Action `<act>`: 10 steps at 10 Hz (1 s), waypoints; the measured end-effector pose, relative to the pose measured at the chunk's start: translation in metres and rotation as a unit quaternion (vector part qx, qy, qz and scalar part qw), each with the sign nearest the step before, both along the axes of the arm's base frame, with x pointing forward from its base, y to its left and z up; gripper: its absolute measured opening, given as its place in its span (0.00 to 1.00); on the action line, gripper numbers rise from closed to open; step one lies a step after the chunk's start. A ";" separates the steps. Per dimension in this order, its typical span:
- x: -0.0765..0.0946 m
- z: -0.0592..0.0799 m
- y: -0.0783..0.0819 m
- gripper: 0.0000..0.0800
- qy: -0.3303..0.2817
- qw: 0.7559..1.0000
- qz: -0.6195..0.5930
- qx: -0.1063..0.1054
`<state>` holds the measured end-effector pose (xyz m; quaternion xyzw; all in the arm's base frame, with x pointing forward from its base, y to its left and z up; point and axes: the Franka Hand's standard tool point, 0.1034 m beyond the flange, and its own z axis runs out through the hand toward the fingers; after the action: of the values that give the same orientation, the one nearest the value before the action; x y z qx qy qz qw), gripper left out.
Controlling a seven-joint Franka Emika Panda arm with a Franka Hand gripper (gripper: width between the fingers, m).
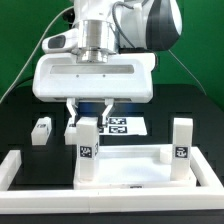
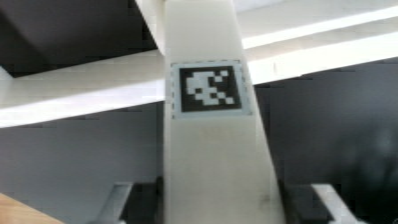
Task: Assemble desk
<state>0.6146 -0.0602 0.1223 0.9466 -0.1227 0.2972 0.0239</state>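
Observation:
The white desk top (image 1: 130, 163) lies flat near the front with two white tagged legs standing in its sockets. One leg (image 1: 88, 150) stands at the exterior view's left, the other (image 1: 181, 148) at its right. My gripper (image 1: 90, 116) hangs tilted over the left leg, fingers either side of its top end. In the wrist view this leg (image 2: 210, 150) with its tag (image 2: 208, 88) fills the middle. The fingers are closed on it, so my gripper (image 2: 217, 205) is holding it. A third loose leg (image 1: 41, 130) lies on the table at the left.
The marker board (image 1: 122, 127) lies behind the desk top. Long white border bars run along the front (image 1: 110, 197) and left (image 1: 18, 165). The table is black, with a green backdrop behind.

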 end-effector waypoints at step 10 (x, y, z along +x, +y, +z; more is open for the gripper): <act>-0.002 -0.005 0.002 0.81 0.023 1.000 0.002 0.014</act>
<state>0.6123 -0.0587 0.1173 0.9536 -0.1245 0.2738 0.0135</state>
